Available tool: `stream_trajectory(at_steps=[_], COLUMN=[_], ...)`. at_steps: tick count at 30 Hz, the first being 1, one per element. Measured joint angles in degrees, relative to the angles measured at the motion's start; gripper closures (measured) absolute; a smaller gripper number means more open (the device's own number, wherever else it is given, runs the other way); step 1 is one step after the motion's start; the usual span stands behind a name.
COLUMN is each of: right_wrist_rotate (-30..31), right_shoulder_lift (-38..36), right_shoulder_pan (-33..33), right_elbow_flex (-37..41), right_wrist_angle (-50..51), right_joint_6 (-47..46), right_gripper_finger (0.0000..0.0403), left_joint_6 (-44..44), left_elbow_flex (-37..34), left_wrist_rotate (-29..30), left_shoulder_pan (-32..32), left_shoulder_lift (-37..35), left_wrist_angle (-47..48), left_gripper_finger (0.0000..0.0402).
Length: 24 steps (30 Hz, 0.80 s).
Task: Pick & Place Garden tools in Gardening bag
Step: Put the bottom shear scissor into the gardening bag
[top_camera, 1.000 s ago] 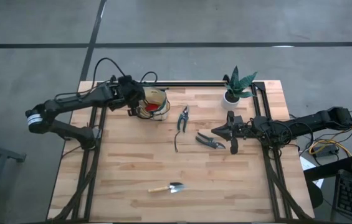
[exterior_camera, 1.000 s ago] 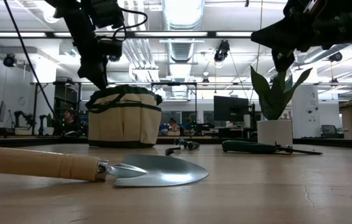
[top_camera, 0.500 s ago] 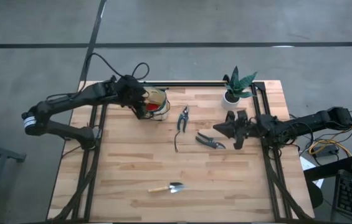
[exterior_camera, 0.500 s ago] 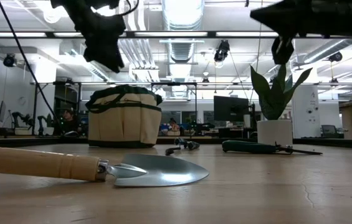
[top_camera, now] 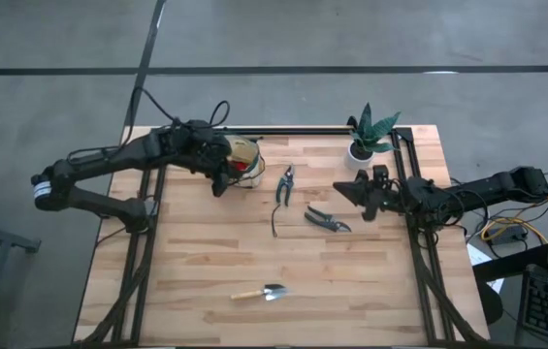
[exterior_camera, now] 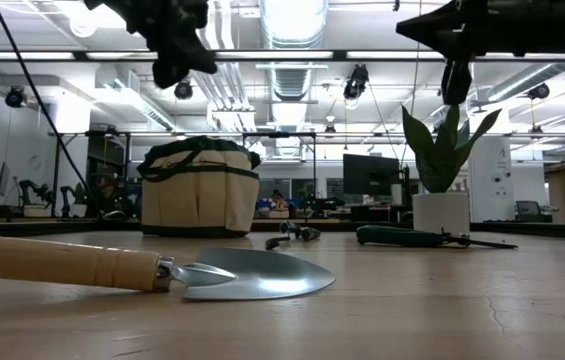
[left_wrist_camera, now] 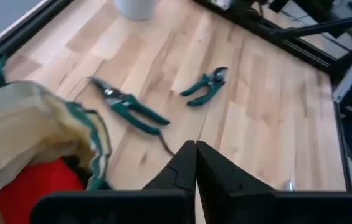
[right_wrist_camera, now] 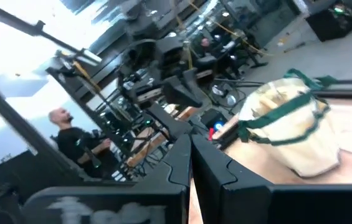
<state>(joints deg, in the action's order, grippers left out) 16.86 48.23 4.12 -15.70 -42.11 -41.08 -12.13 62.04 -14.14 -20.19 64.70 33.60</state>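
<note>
Between picks: one red piece bagged, four tools left on the table.

Left gripper [top_camera: 219, 182], fingers clenched and empty, hangs at the gardening bag's [top_camera: 242, 161] 8 o'clock. Right gripper [top_camera: 349, 190], clenched, hovers at 1 o'clock of the nearer shears [top_camera: 326, 220]. Second shears [top_camera: 284, 183], stick [top_camera: 274, 224], trowel [top_camera: 259, 292] remain; the next pick calls for opened fingers and descent.

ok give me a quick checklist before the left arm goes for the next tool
1. Left pincer empty and shut: ok.
2. Gardening bag upright, mouth open, red piece inside: ok.
3. Nearest shears lying free on the table, nothing on them: ok.
4. Right pincer raised beside the second shears, off the left arm's path: ok.
5. Potted plant upright, away from the shears: ok.
6. Trowel alone at the near edge, within left reach: cannot tell.
</note>
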Motion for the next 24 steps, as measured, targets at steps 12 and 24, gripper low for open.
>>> stream_trajectory(at_steps=[12, 24], right_wrist_rotate=[1.1, 1.3], right_shoulder_lift=[0.0, 0.0], right_shoulder_pan=[0.0, 0.0], right_elbow_flex=[-2.5, -5.4], right_wrist_angle=[7.9, 9.3], right_joint_6=[-21.9, -21.8], right_gripper_finger=[0.0394, 0.0394], left_joint_6=[-6.8, -10.5], left_elbow_flex=[-8.2, -18.7], left_wrist_rotate=[1.8, 4.2], left_shoulder_pan=[5.4, 5.4], left_shoulder_lift=[-8.3, -26.0], left_wrist_angle=[-19.4, -26.4], left_gripper_finger=[0.0395, 0.0393])
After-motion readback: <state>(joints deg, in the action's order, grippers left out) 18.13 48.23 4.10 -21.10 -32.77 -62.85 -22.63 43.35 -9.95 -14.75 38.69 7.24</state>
